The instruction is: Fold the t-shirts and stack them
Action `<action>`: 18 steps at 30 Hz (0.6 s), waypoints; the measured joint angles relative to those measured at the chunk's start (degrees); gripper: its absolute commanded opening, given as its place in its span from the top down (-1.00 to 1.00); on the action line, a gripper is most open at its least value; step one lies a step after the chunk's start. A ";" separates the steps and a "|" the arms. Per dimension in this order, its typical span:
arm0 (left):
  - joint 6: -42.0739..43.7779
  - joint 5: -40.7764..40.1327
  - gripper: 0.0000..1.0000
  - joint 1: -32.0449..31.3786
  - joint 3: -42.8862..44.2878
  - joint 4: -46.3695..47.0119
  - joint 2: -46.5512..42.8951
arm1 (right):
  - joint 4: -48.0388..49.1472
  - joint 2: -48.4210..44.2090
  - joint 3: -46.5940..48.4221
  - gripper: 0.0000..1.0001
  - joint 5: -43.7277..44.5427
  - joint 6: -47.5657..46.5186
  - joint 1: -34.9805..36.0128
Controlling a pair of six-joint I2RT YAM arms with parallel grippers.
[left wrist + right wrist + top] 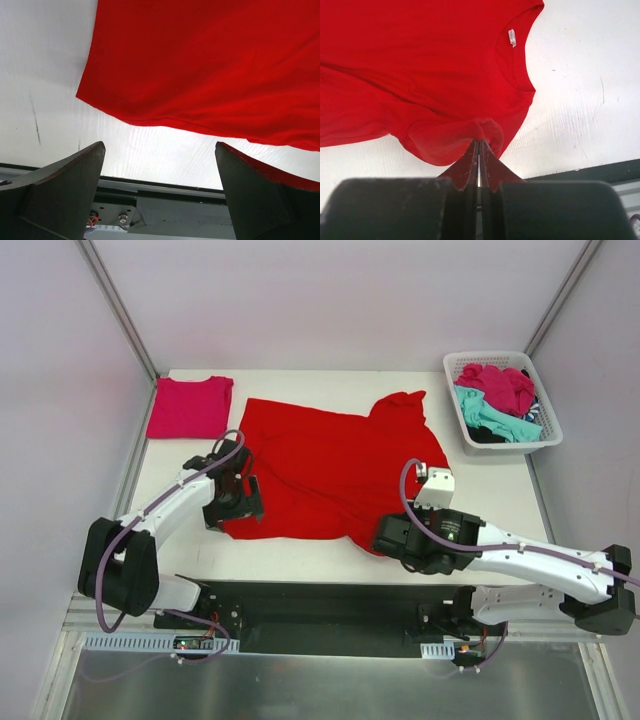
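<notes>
A large bright red t-shirt [330,465] lies spread and rumpled across the middle of the table. My right gripper [479,141] is shut on a bunched fold at its near edge; in the top view this gripper [382,538] sits at the shirt's near right corner. My left gripper [160,146] is open with bare table between its fingers, the red hem [150,122] just beyond the tips. From above, the left gripper [240,506] is at the shirt's near left edge. A folded magenta-pink t-shirt [190,406] lies at the back left.
A white lattice basket [500,356] at the back right holds crumpled magenta [500,383], teal [490,415] and dark shirts. The black mounting rail [330,605] runs along the table's near edge between the arm bases. Frame posts stand at the back corners.
</notes>
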 measured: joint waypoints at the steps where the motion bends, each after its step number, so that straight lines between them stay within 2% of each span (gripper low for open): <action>1: 0.00 0.37 -0.78 0.02 -0.44 0.70 0.28 | -0.09 -0.48 0.00 0.99 0.02 0.13 0.00; 11: -0.31 2.25 -0.75 0.85 -3.13 3.93 2.08 | -1.03 -3.52 0.02 0.99 0.59 0.31 0.00; 18: -0.31 3.26 -0.67 7.21 -3.15 4.90 2.08 | -1.11 -5.46 0.02 0.98 0.83 0.31 0.07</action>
